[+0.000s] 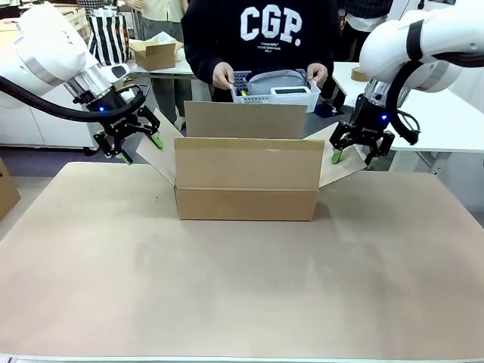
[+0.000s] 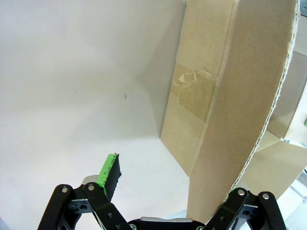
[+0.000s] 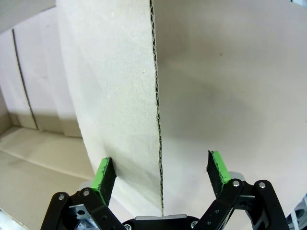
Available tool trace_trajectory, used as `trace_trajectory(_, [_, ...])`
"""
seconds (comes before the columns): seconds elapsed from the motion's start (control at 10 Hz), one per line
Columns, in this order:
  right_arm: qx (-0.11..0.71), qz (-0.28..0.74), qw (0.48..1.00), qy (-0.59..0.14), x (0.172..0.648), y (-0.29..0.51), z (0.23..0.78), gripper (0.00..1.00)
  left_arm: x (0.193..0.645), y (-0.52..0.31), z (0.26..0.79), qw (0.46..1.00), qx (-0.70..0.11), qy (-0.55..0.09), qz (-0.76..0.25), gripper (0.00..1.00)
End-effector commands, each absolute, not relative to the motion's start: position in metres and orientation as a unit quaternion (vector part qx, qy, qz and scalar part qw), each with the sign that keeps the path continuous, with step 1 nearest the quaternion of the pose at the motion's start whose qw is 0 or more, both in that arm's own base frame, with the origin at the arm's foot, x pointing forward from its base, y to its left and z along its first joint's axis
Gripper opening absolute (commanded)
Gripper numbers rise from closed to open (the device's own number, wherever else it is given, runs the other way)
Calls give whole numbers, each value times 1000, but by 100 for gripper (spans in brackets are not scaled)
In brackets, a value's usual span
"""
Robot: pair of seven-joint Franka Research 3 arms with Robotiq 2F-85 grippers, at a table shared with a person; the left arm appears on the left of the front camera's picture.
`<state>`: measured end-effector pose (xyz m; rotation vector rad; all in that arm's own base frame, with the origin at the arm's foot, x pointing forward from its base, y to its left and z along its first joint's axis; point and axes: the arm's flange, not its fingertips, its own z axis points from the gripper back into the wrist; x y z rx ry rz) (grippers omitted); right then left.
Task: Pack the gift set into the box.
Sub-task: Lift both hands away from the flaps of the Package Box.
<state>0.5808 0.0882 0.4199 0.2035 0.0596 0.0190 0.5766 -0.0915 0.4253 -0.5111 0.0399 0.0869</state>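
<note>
The box point(image 1: 246, 178) stands open at the middle of the table, its side flaps splayed outward. My left gripper point(image 1: 140, 150) is open astride the left flap point(image 2: 240, 96); one green pad point(image 2: 109, 172) shows, and the flap hides the other finger. My right gripper point(image 1: 354, 155) is open too, its pads point(image 3: 104, 175) on either side of the right flap's corrugated edge point(image 3: 157, 120), not touching it. Behind the box, a person's hands hold the gift set point(image 1: 276, 92), a white basket with grey items, just above the rear flap.
The brown table top point(image 1: 242, 287) stretches in front of the box. A smaller cardboard box point(image 1: 155, 51) and a striped bag point(image 1: 110, 34) sit at the back left. A white table point(image 1: 446, 113) stands at the right. A cardboard corner point(image 1: 6, 189) pokes in at the left edge.
</note>
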Motion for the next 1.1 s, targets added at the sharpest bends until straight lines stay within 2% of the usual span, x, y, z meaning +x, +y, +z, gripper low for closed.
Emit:
trace_trajectory(0.0, [88,1,996,25,582,90,424,100,575,-90,427,968,-245,18,45,100])
trace_trajectory(1.0, [88,1,996,25,582,90,424,100,575,-90,427,968,-245,18,45,100])
